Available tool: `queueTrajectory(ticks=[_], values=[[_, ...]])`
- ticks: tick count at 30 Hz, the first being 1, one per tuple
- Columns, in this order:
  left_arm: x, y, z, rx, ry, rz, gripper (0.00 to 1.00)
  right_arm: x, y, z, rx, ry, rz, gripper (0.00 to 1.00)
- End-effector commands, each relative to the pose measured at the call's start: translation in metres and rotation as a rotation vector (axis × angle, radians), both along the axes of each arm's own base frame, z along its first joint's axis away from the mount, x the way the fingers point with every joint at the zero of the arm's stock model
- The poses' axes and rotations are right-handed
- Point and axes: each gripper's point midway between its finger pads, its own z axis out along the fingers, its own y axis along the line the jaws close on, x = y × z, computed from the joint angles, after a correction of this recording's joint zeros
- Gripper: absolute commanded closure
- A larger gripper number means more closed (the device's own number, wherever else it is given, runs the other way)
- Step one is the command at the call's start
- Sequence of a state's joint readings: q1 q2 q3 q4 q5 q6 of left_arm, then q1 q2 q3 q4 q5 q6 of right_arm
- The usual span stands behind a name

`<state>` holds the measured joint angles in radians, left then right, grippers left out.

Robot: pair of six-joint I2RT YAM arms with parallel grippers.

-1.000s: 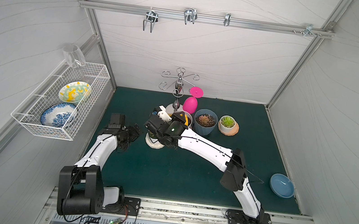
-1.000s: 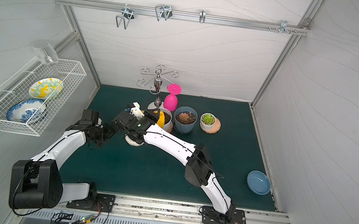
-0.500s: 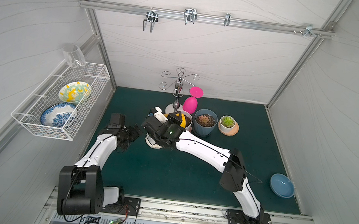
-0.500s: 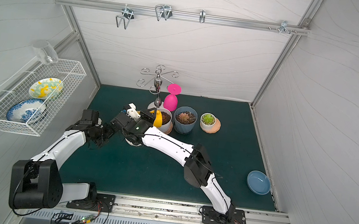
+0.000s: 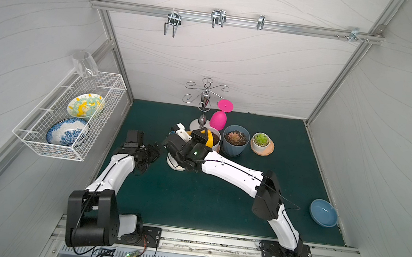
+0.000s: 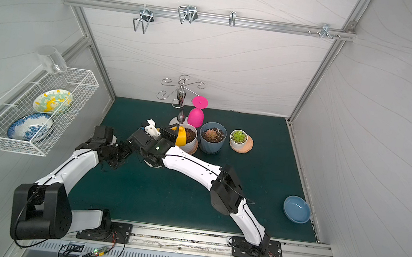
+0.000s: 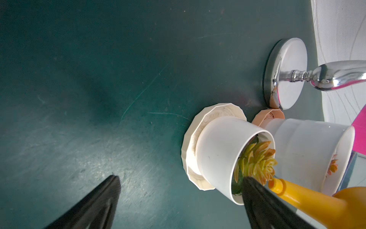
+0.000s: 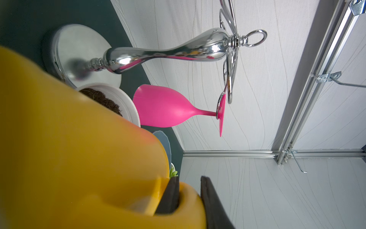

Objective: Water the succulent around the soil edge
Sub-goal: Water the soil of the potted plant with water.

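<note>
Bright even light, soft shadows, bent edges, blurred near watering can (image 8: 69, 148)

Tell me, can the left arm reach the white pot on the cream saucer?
Probably yes: the left gripper, jaws open, is right beside the white pot; only the yellow spout hangs over its rim.

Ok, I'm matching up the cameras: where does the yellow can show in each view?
Top view: can just left of the blue pot.
Top view: can, same place.
Left wrist: spout and a bit of the body, tip at the succulent.
Right wrist: can fills the near frame, held by the right gripper.
Shared landmark: the chrome stand, in all four.
</note>
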<state>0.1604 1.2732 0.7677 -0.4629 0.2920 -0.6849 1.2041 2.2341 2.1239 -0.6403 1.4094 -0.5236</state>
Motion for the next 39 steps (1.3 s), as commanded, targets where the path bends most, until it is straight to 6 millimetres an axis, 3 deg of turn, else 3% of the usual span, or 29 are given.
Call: queueTrajectory(ticks=[1, 16, 28, 39], values=[[0.009, 0.003, 0.012, 0.013, -0.042, -0.004, 0.00, 0.004, 0.002, 0.004, 0.005, -0.044, -0.027, 1.00], [0.009, 0.003, 0.011, 0.012, -0.040, -0.005, 0.00, 0.024, 0.003, 0.005, 0.012, -0.057, -0.052, 1.00], [0.010, 0.004, 0.010, 0.014, -0.037, -0.005, 0.00, 0.034, 0.007, 0.016, 0.032, -0.081, -0.055, 1.00], [0.010, 0.002, 0.009, 0.008, -0.036, -0.009, 0.00, 0.039, 0.019, 0.017, 0.039, -0.085, -0.037, 1.00]])
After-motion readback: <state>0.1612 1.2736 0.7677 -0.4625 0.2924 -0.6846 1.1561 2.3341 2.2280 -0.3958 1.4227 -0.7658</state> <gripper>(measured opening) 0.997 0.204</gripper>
